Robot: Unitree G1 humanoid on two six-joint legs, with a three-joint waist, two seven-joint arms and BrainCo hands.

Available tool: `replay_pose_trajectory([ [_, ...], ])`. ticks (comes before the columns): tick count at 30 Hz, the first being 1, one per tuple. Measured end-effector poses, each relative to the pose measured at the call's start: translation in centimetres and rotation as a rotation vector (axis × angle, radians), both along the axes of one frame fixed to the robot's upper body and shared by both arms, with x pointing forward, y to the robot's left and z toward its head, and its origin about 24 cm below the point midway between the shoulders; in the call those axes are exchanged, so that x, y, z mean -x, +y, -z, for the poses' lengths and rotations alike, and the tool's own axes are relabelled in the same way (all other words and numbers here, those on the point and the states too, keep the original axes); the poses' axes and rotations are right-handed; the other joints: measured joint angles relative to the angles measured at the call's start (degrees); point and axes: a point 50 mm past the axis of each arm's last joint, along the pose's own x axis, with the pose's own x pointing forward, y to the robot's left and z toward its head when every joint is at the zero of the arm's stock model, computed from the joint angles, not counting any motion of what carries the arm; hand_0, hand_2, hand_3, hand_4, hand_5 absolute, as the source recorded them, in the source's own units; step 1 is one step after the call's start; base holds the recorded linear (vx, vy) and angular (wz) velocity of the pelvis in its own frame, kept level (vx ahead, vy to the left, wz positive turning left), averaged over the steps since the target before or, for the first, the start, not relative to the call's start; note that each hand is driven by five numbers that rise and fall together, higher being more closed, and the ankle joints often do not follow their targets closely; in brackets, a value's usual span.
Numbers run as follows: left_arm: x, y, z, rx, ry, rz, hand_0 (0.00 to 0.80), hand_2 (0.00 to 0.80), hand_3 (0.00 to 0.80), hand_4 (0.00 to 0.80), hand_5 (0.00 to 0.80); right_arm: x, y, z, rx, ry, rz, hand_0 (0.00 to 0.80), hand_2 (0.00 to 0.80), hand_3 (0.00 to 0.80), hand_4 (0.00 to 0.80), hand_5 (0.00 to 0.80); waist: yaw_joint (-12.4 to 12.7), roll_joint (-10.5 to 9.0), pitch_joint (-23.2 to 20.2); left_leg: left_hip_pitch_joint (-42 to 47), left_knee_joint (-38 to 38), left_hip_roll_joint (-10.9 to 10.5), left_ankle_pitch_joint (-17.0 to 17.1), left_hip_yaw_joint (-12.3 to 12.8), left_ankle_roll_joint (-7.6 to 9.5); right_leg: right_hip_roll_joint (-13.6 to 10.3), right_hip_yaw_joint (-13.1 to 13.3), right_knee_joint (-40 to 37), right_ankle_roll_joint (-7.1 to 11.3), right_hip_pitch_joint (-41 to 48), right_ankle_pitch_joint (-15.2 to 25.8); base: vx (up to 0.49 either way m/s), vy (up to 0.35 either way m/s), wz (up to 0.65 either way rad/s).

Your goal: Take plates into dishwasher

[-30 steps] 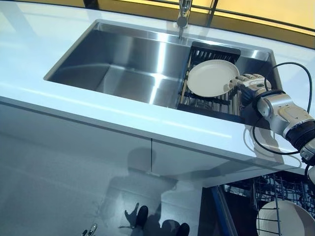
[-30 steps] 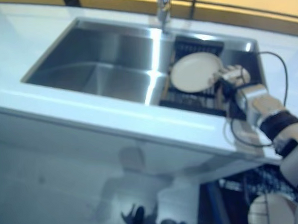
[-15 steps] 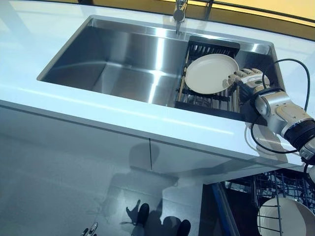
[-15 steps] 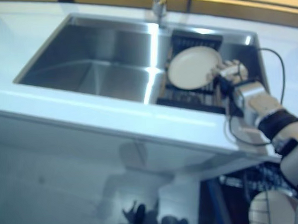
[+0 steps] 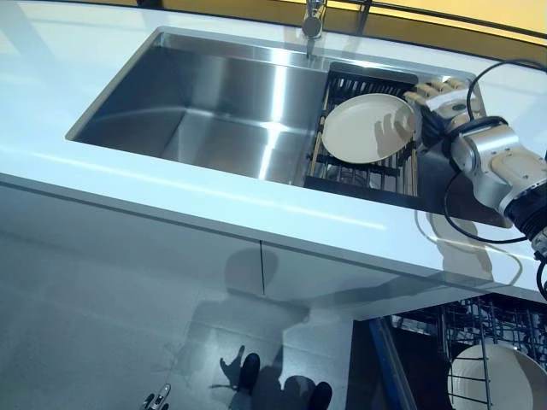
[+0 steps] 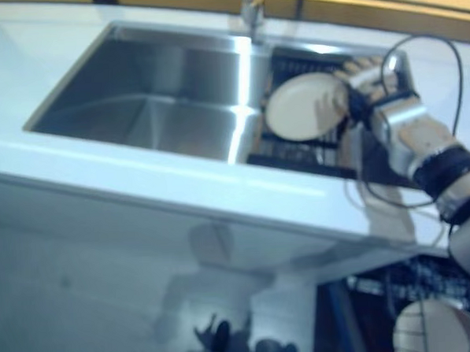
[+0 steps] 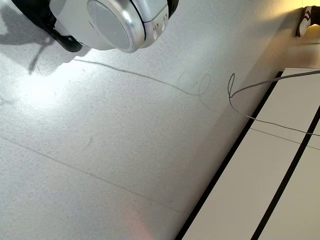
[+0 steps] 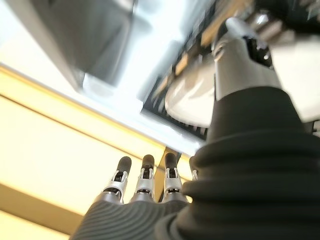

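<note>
Brushed steel sink, glossy white counter, smooth cream plate.

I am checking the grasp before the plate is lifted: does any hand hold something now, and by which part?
Nothing is held. The right hand is open beside the plate in the rack, with straight fingers. The left hand is empty, over the floor.

The plate is plain cream-white, leaning in a black wire rack. The sink is brushed silver steel, as is the tap. The worktop is glossy white. The right robot hand shows silver fingers with dark tips and a dark ribbed cover. A second cream-white plate stands in the dark dishwasher rack. The floor is pale grey.
</note>
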Motion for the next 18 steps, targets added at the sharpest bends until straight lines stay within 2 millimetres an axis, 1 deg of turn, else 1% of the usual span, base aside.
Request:
replay_pose_trajectory([
  [4,-0.2,-0.1,-0.1,0.003,0.0,0.001,0.0,0.0,0.0,0.0,0.0,0.2,0.5,-0.7,0.005,-0.019,-0.017,0.0,0.0,0.0,0.0,0.0,-0.1,-0.36,0.0,0.8,0.0,0.0,0.0,0.1,0.0,0.0,0.1,0.0,0.09,0.9,-0.1,0.008,-0.001,0.01],
  [9,-0.3,0.1,-0.2,-0.005,0.005,-0.005,0.0,0.0,0.0,0.0,0.0,0.2,1.1,-0.5,0.015,-0.001,-0.035,0.0,0.0,0.0,0.0,0.0,-0.1,-1.31,-0.3,1.1,0.0,0.0,0.0,0.2,-0.04,0.0,0.1,0.0,0.33,1.2,-0.2,0.0,0.0,0.0],
  [18,-0.2,0.3,-0.2,-0.009,0.005,-0.005,0.0,0.0,0.0,0.0,0.0,0.1,1.7,-0.2,0.022,0.028,-0.051,0.0,0.0,0.0,0.0,0.0,0.0,-1.42,-0.4,0.4,0.1,0.0,0.0,0.1,0.07,-0.1,0.1,0.0,0.1,0.5,-0.1,0.0,0.0,0.0],
])
